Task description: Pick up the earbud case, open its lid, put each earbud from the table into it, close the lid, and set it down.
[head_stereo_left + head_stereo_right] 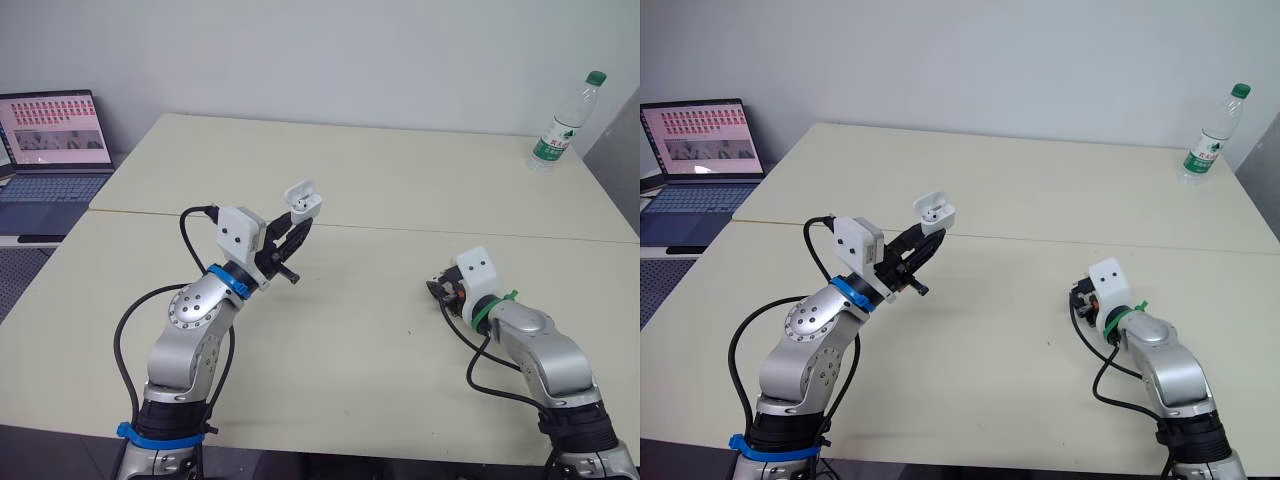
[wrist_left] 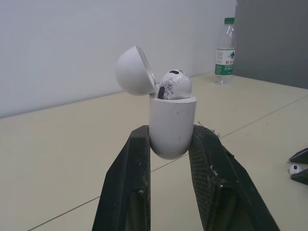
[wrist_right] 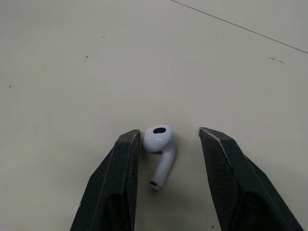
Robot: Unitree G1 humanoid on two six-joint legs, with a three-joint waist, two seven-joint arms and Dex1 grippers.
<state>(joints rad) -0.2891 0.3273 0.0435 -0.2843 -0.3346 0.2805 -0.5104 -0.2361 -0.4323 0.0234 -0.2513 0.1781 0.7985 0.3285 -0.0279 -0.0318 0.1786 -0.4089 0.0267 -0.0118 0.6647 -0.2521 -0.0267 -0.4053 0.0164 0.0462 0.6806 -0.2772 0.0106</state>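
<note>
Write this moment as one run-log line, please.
left gripper: shut on earbud case | lid: open | in case: one earbud | right gripper: open around second earbud on table

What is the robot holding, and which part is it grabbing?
The left jaws pinch the open earbud case by its lower body. The right jaws hold nothing, open around an earbud.

White earbud case (image 2: 172, 130) was upright, raised off the table (image 1: 360, 350) at left-centre, lid (image 2: 134, 70) hinged open. One white earbud (image 2: 174, 85) sat inside. Second earbud (image 3: 160, 147) lay flat on the table, near right.
</note>
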